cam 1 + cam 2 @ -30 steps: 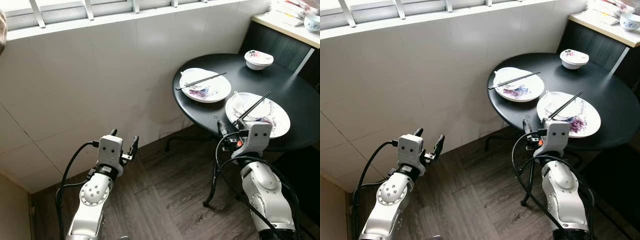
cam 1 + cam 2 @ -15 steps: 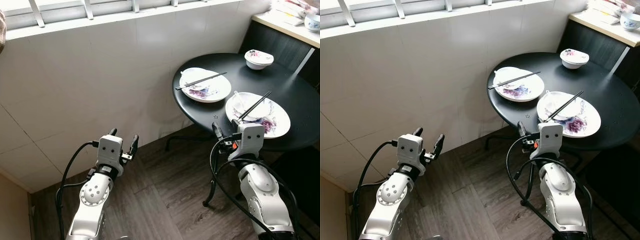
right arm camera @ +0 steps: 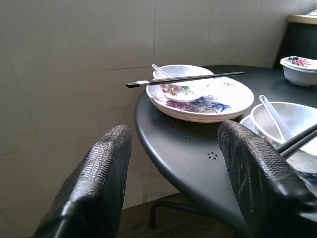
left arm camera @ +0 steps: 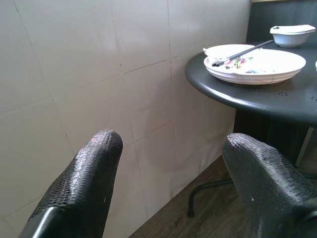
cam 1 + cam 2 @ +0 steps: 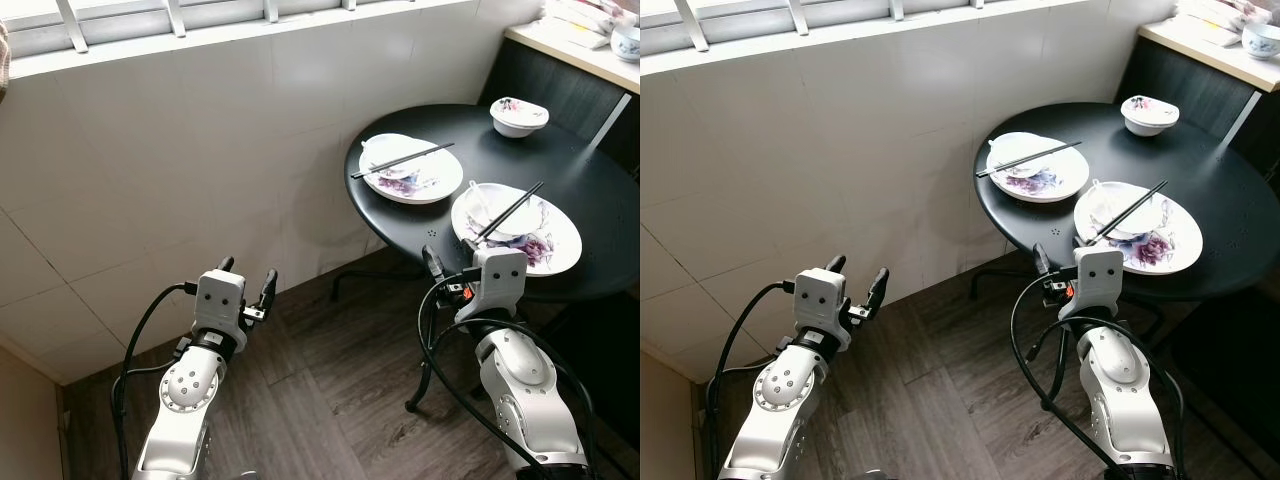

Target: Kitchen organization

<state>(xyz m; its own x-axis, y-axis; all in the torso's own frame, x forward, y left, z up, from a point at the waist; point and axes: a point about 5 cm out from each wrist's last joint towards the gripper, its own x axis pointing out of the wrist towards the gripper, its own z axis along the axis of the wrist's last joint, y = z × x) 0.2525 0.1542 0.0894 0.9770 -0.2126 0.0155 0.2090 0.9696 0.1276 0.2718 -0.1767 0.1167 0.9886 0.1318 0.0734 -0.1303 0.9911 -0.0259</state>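
Round black tabletop [image 5: 590, 190] is my landmark, standing by the white tiled wall [image 5: 200, 170]. On it, the plate [image 5: 411, 170] nearest the wall holds a small floral bowl [image 3: 181, 88] with a white spoon in it, and a pair of black chopsticks [image 5: 402, 161] lies across that bowl. A second plate [image 5: 517, 227] sits at the tabletop's near edge, just beside the first, carrying another bowl [image 3: 282, 119] with a spoon and chopsticks [image 5: 510, 211] laid over it. A third small bowl [image 5: 518, 115] stands alone at the tabletop's far side, well apart from both plates.

My right end effector [image 5: 448, 262] hangs just off the tabletop's near edge, in front of the second plate, fingers [image 3: 101, 183] spread wide, pinching nothing, touching nothing. In the right wrist view it looks along the tabletop toward the first plate.

My left end effector [image 5: 247, 280] is well away from the tabletop, over the dark wood floor [image 5: 330, 400] near the wall, fingers [image 4: 84, 178] spread apart and empty. The left wrist view catches the tabletop edge and the first plate far off.

A light counter [image 5: 575, 45] with another bowl [image 5: 627, 42] and some clutter sits beyond the tabletop.
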